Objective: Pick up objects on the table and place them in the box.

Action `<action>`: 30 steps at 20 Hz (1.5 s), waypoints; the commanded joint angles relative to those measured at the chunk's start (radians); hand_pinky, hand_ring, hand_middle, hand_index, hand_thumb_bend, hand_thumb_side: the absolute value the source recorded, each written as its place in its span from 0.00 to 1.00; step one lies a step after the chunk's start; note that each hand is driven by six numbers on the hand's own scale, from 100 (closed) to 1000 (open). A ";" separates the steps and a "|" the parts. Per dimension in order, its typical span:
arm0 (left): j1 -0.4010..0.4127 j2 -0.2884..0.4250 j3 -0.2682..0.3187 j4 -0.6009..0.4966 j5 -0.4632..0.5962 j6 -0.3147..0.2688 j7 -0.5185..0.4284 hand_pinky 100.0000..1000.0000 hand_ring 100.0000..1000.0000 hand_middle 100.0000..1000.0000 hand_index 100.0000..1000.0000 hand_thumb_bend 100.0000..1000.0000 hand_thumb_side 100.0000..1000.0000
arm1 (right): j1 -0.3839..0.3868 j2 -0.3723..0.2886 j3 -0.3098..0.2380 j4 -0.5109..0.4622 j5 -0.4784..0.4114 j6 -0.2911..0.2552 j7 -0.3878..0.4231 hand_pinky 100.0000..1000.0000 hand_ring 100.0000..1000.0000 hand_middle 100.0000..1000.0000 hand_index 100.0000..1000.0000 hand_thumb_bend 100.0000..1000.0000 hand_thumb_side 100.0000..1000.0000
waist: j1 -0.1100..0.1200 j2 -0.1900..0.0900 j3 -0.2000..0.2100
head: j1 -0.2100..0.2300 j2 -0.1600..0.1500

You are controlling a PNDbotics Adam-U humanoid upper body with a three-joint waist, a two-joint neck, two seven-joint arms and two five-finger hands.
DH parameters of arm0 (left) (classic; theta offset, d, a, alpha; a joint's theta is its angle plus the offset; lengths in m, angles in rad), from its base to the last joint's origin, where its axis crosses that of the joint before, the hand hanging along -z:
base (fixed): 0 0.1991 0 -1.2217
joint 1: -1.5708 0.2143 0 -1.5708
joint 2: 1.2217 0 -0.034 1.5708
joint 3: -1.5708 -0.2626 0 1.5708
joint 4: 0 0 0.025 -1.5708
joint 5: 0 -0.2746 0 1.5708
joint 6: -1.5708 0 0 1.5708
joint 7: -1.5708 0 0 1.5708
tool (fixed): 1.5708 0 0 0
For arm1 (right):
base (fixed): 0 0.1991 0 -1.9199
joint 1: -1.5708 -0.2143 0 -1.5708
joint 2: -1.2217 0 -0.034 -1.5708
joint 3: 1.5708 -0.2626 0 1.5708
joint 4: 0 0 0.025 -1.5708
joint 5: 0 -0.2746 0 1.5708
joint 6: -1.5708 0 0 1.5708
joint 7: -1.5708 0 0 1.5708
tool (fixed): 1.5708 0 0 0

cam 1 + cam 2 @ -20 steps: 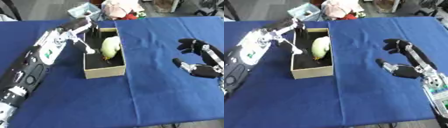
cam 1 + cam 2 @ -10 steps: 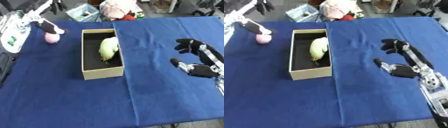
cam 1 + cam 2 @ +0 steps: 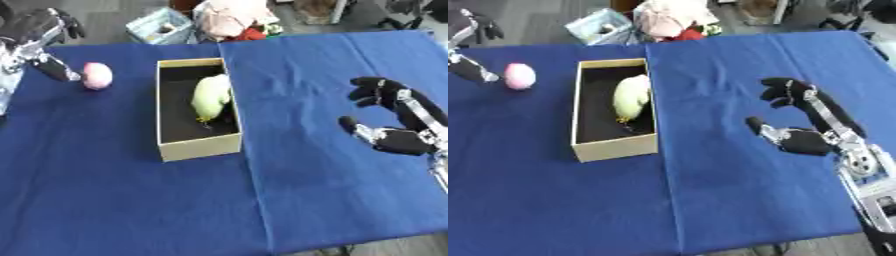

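One box (image 3: 199, 147), open-topped, tan walls, dark inside, on blue-covered bench (image 3: 131, 200). One pale yellow-green object (image 3: 211, 96) lies inside box, toward far right wall. One pink round object (image 3: 97, 76) on bench, left of box, apart from it. Left hand (image 3: 42, 42) at upper left; one dark finger just beside pink object, contact unclear; fingers apart, clamped on nothing. Right hand (image 3: 802, 120) at right, above cloth, fingers apart, relaxed, empty.
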 commanded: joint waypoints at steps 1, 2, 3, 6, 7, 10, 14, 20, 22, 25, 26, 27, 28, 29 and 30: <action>-0.022 0.023 0.021 0.019 -0.033 -0.003 0.015 0.59 0.53 0.57 0.72 0.67 0.00 | -0.012 -0.029 -0.010 -0.009 -0.009 0.000 -0.004 0.70 0.74 0.62 0.85 0.36 0.35 | 0.001 -0.012 -0.005 | -0.002 -0.010; -0.021 0.020 0.024 0.026 -0.038 -0.001 0.019 0.60 0.54 0.58 0.74 0.67 0.00 | -0.013 -0.029 -0.010 -0.009 -0.010 0.000 -0.004 0.70 0.74 0.62 0.85 0.36 0.35 | 0.000 -0.010 -0.007 | -0.002 -0.010; -0.020 0.016 0.027 0.033 -0.043 0.003 0.023 0.61 0.55 0.59 0.74 0.67 0.00 | -0.013 -0.028 -0.010 -0.009 -0.011 0.000 -0.004 0.70 0.74 0.62 0.85 0.36 0.35 | 0.000 -0.009 -0.008 | -0.003 -0.010; -0.017 0.004 0.034 0.055 -0.048 0.015 0.037 0.61 0.56 0.61 0.75 0.67 0.00 | -0.012 -0.030 -0.011 -0.009 -0.013 0.000 -0.005 0.70 0.74 0.62 0.85 0.36 0.36 | -0.003 -0.005 -0.013 | -0.004 -0.010; -0.017 0.000 0.035 0.062 -0.049 0.019 0.042 0.61 0.56 0.61 0.76 0.66 0.00 | -0.012 -0.030 -0.011 -0.009 -0.014 0.000 -0.005 0.70 0.74 0.62 0.85 0.36 0.36 | -0.003 -0.003 -0.014 | -0.004 -0.011; -0.017 -0.011 0.042 0.078 -0.052 0.041 0.069 0.61 0.55 0.60 0.75 0.63 0.00 | -0.015 -0.028 -0.010 -0.009 -0.017 0.000 -0.004 0.70 0.74 0.62 0.85 0.36 0.36 | -0.004 0.003 -0.021 | -0.001 -0.016; -0.019 -0.021 0.046 0.093 -0.074 0.075 0.120 0.59 0.52 0.55 0.71 0.54 0.00 | -0.020 -0.026 -0.009 -0.009 -0.020 0.000 -0.002 0.70 0.74 0.62 0.85 0.35 0.36 | -0.006 0.013 -0.030 | 0.002 -0.023; -0.015 -0.028 0.048 0.115 -0.128 0.116 0.200 0.51 0.36 0.37 0.52 0.23 0.00 | -0.020 -0.027 -0.010 -0.008 -0.025 0.001 -0.003 0.70 0.74 0.62 0.85 0.35 0.36 | -0.008 0.021 -0.039 | 0.004 -0.022; -0.014 -0.029 0.048 0.118 -0.144 0.114 0.215 0.48 0.27 0.27 0.42 0.14 0.00 | -0.020 -0.026 -0.010 -0.008 -0.025 0.001 -0.003 0.70 0.74 0.62 0.85 0.34 0.36 | -0.008 0.021 -0.040 | 0.003 -0.021; -0.015 -0.026 0.053 0.112 -0.160 0.110 0.244 0.43 0.15 0.10 0.27 0.08 0.00 | -0.019 -0.025 -0.011 -0.008 -0.025 0.000 -0.004 0.70 0.74 0.62 0.85 0.34 0.36 | -0.007 0.019 -0.038 | 0.002 -0.021; -0.016 -0.025 0.055 0.108 -0.161 0.114 0.259 0.42 0.13 0.07 0.24 0.07 0.00 | -0.018 -0.025 -0.011 -0.008 -0.024 0.000 -0.004 0.70 0.74 0.62 0.85 0.34 0.36 | -0.007 0.018 -0.038 | 0.001 -0.021; -0.016 -0.024 0.055 0.104 -0.159 0.117 0.271 0.42 0.11 0.05 0.22 0.06 0.00 | -0.018 -0.025 -0.011 -0.008 -0.024 0.000 -0.004 0.70 0.74 0.62 0.85 0.34 0.36 | -0.007 0.017 -0.037 | 0.000 -0.020; -0.016 -0.023 0.055 0.097 -0.155 0.119 0.281 0.41 0.11 0.04 0.21 0.06 0.00 | -0.017 -0.025 -0.012 -0.008 -0.023 0.000 -0.004 0.70 0.74 0.62 0.85 0.34 0.36 | -0.006 0.016 -0.037 | -0.001 -0.020; -0.018 -0.022 0.053 0.089 -0.149 0.119 0.288 0.41 0.11 0.03 0.20 0.07 0.00 | -0.017 -0.025 -0.012 -0.008 -0.023 0.000 -0.005 0.70 0.74 0.62 0.85 0.34 0.36 | -0.006 0.014 -0.036 | -0.001 -0.020; -0.020 -0.020 0.051 0.077 -0.142 0.118 0.292 0.41 0.11 0.03 0.20 0.06 0.00 | -0.016 -0.025 -0.012 -0.008 -0.022 -0.001 -0.005 0.70 0.74 0.62 0.85 0.34 0.36 | -0.006 0.013 -0.036 | -0.002 -0.020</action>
